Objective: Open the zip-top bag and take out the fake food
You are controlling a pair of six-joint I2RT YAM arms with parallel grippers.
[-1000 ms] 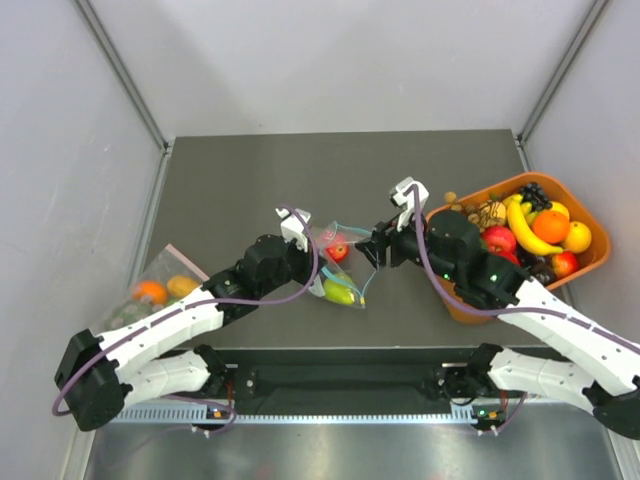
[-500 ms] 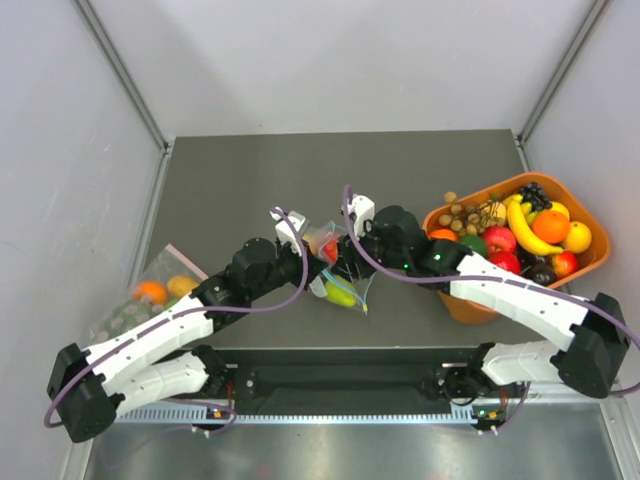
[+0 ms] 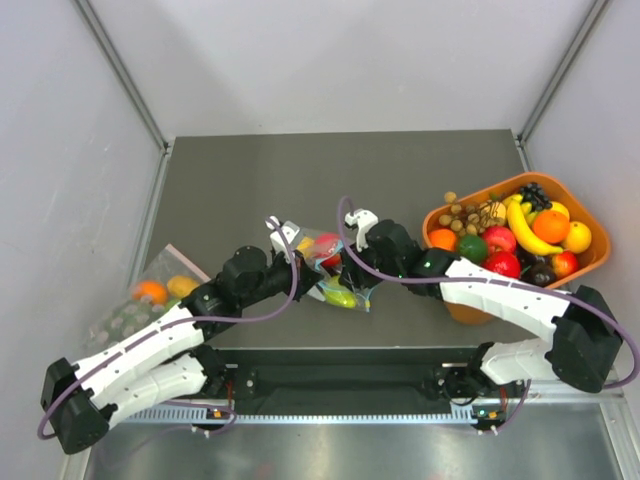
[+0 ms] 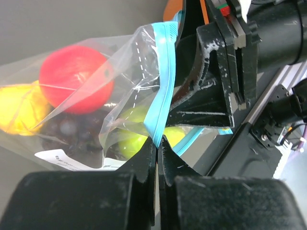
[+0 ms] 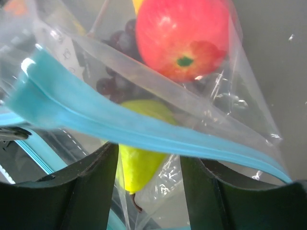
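Right hand (image 3: pixel 342 268) shifted left, at zip-top bag (image 3: pixel 332 290) mouth.

One camera looks down from high over the near edge onto the whole worktop (image 3: pixel 250 170). Both wrist cameras sit tight against the zip-top bag (image 4: pixel 120 72), facing it from opposite sides.

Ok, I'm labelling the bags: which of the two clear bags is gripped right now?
The zip-top bag with the teal strip, mid-table: the left fingers pinch that strip. The pink-edged bag lies untouched at far left.
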